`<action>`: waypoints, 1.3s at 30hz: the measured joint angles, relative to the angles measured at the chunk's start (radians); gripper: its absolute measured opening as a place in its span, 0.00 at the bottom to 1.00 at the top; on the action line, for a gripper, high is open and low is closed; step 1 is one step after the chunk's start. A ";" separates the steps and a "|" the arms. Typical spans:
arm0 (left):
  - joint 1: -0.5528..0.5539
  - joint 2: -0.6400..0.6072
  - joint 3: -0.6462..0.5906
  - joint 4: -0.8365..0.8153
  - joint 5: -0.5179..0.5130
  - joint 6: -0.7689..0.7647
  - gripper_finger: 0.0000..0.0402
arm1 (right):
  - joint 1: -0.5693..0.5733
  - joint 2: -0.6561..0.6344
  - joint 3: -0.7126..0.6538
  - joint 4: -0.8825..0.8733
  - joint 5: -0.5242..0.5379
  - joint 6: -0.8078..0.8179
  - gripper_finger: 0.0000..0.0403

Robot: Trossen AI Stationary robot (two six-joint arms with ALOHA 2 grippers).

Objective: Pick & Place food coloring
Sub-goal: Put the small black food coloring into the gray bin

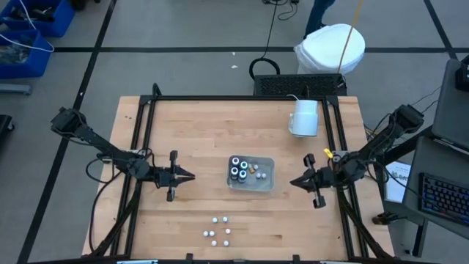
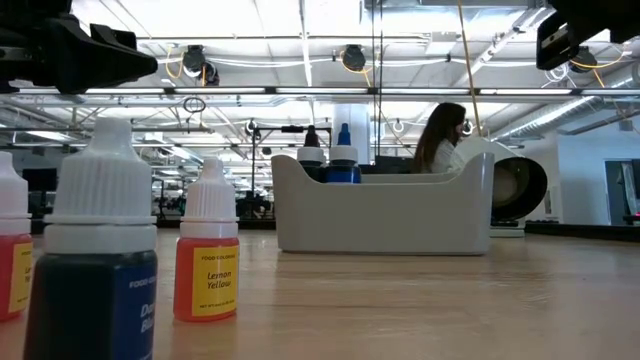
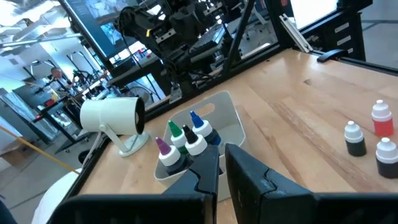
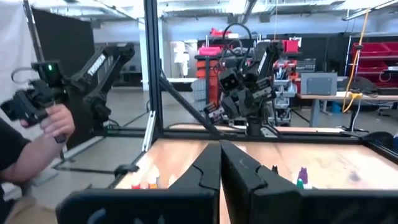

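Upright dropper bottles [image 1: 220, 230], perhaps six

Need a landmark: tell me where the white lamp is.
In the high view the white lamp stands at the table's far right, beyond the clear tray, ahead of the right gripper.

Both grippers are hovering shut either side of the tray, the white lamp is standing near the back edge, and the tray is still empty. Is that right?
Not quite: the tray is not empty. The high view shows several bottles standing in its left end. The rest holds: the left gripper and the right gripper hover shut either side of it, and the white lamp stands near the back edge.
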 joint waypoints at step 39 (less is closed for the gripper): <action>0.000 0.000 0.000 0.028 0.008 -0.082 0.09 | 0.000 0.047 0.001 -0.056 0.003 -0.014 0.00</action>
